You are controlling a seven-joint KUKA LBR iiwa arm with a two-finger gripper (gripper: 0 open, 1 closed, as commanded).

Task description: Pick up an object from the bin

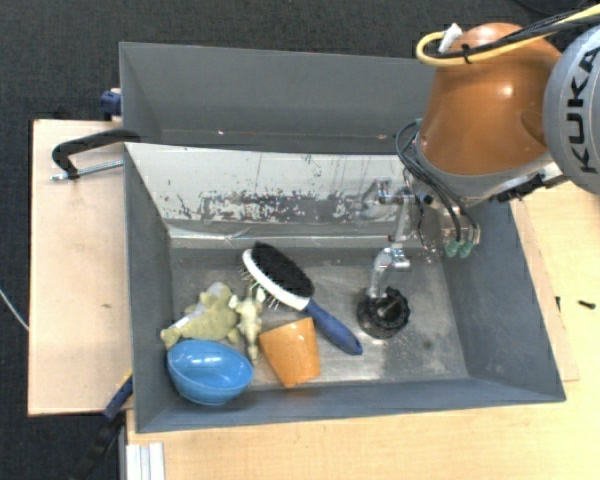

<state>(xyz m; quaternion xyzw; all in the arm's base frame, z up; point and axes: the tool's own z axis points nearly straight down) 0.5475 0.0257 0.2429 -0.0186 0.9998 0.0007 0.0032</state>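
While the grey bin (485, 313) holds a heap of brush (280, 273), orange cup (291, 351), blue bowl (210, 371) and pale plush toy (215, 315) toward its 8 o'clock corner, the gripper (382, 280) hangs at that heap's 3 o'clock. A small black round suction cup sits at the gripper's 6 o'clock, at the end of its metal tube. Whether the gripper is released or clenched I cannot tell.
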